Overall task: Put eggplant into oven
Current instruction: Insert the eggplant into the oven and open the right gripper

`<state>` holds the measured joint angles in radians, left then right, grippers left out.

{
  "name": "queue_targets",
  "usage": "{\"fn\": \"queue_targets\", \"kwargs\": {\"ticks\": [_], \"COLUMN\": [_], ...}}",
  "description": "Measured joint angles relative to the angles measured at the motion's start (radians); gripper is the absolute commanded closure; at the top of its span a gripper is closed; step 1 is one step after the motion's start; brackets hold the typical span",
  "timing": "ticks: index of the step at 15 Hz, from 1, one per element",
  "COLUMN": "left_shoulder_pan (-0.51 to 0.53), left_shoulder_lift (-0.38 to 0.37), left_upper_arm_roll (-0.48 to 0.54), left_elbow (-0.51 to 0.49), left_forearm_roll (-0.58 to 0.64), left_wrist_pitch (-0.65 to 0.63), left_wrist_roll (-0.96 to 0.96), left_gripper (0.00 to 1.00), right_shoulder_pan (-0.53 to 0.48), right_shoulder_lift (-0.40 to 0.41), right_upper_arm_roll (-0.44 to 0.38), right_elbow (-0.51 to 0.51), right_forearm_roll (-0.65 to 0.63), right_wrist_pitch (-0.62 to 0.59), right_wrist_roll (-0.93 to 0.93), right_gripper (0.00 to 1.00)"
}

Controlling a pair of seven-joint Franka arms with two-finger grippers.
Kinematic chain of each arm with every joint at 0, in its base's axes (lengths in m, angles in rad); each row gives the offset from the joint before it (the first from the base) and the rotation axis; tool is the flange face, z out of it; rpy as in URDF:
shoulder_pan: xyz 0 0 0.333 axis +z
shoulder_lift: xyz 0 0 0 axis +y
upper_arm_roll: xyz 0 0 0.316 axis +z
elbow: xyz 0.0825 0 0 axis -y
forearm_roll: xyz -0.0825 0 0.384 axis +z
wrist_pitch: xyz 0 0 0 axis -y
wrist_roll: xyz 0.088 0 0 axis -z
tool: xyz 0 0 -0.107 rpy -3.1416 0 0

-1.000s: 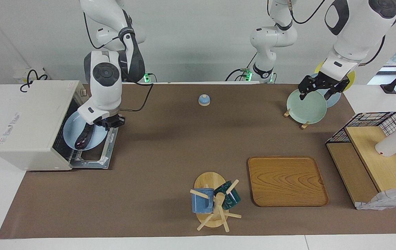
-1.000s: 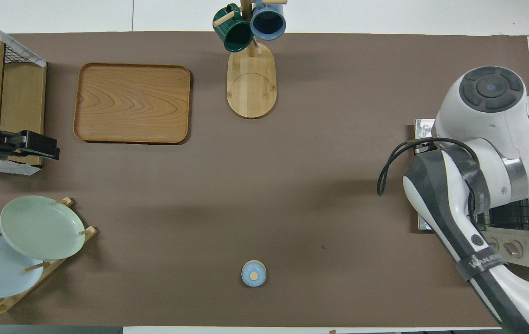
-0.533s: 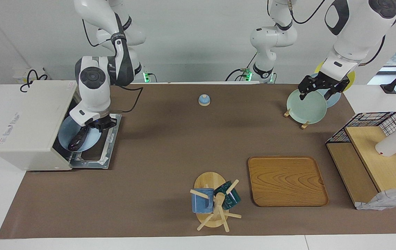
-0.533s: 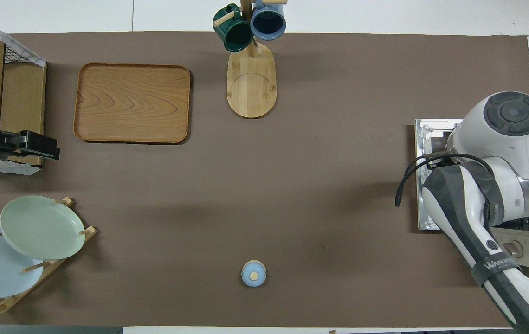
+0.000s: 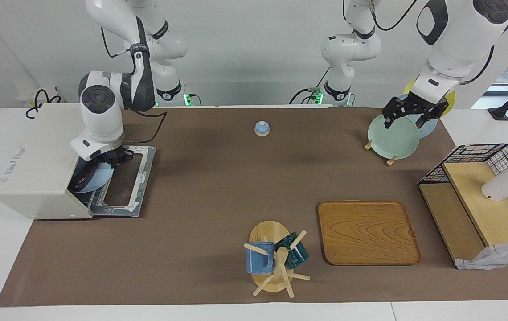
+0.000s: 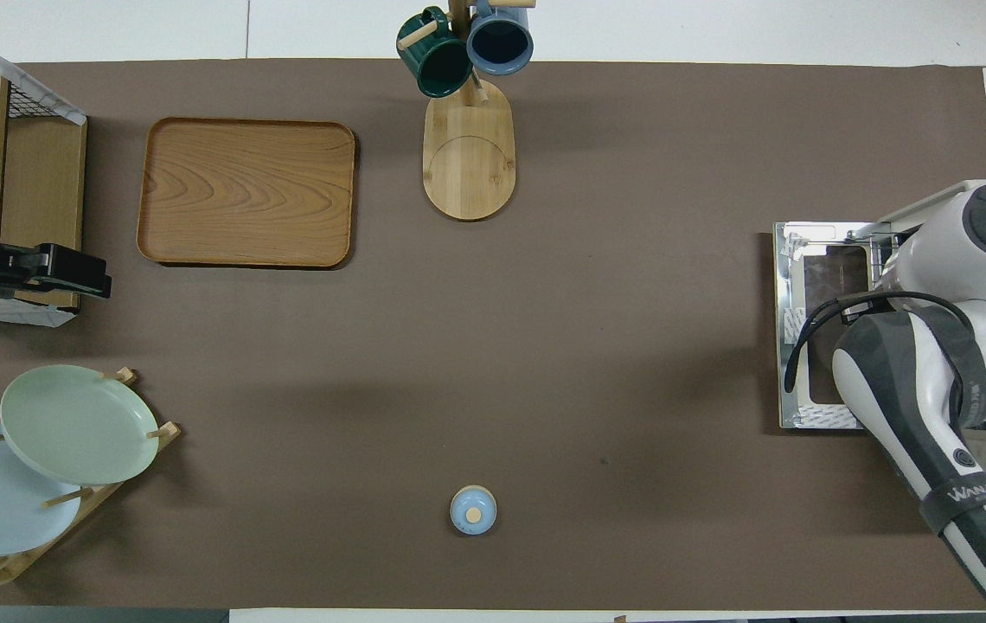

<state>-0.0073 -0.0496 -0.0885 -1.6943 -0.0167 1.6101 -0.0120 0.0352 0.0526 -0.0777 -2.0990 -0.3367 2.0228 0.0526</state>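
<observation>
The off-white oven (image 5: 35,156) stands at the right arm's end of the table, its door (image 5: 127,185) dropped open flat. My right gripper (image 5: 110,159) is at the oven's mouth, shut on the rim of a light blue plate (image 5: 102,178). The dark eggplant (image 5: 85,178) lies on that plate. Plate and eggplant are mostly inside the oven, over the wire rack. In the overhead view the right arm covers them; only the oven door (image 6: 822,337) shows. My left gripper (image 5: 410,118) waits open over the plate rack.
A plate rack with a green plate (image 5: 392,136) stands at the left arm's end. A small blue bell (image 5: 261,128), a wooden tray (image 5: 367,232), a mug tree (image 5: 276,258) and a wire-and-wood shelf (image 5: 481,196) are on the mat.
My right gripper has carried the blue plate with the eggplant from above the open door into the oven's mouth. The left arm has not moved.
</observation>
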Motion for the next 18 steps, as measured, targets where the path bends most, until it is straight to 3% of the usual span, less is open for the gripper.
{"fn": "queue_targets", "kwargs": {"ticks": [5,8,10,12,14,15,16,17,18], "left_shoulder_pan": [0.0,0.0,0.0,0.0,0.0,0.0,0.0,0.0,0.0], "left_shoulder_lift": [0.0,0.0,0.0,0.0,0.0,0.0,0.0,0.0,0.0], "left_upper_arm_roll": [0.0,0.0,0.0,0.0,0.0,0.0,0.0,0.0,0.0], "left_elbow": [0.0,0.0,0.0,0.0,0.0,0.0,0.0,0.0,0.0], "left_forearm_roll": [0.0,0.0,0.0,0.0,0.0,0.0,0.0,0.0,0.0], "left_wrist_pitch": [0.0,0.0,0.0,0.0,0.0,0.0,0.0,0.0,0.0], "left_wrist_roll": [0.0,0.0,0.0,0.0,0.0,0.0,0.0,0.0,0.0], "left_gripper": [0.0,0.0,0.0,0.0,0.0,0.0,0.0,0.0,0.0], "right_shoulder_pan": [-0.036,-0.036,-0.036,-0.029,-0.002,0.018,0.039,0.054,0.065], "right_shoulder_lift": [-0.011,-0.016,-0.016,-0.016,-0.017,-0.017,-0.017,-0.017,-0.016], "right_upper_arm_roll": [0.001,0.003,0.009,0.017,0.02,0.021,0.021,0.022,0.023], "right_elbow": [-0.047,-0.051,-0.051,-0.04,-0.002,0.019,0.035,0.043,0.043], "right_forearm_roll": [0.0,0.0,0.0,0.012,0.042,0.061,0.091,0.128,0.165], "right_wrist_pitch": [0.043,0.052,0.057,0.049,0.003,-0.021,-0.031,-0.031,-0.019], "right_wrist_roll": [-0.001,-0.001,-0.001,-0.001,-0.001,-0.001,-0.001,0.002,0.003], "right_gripper": [1.0,0.56,0.48,0.48,0.51,0.63,0.86,1.0,1.0]}}
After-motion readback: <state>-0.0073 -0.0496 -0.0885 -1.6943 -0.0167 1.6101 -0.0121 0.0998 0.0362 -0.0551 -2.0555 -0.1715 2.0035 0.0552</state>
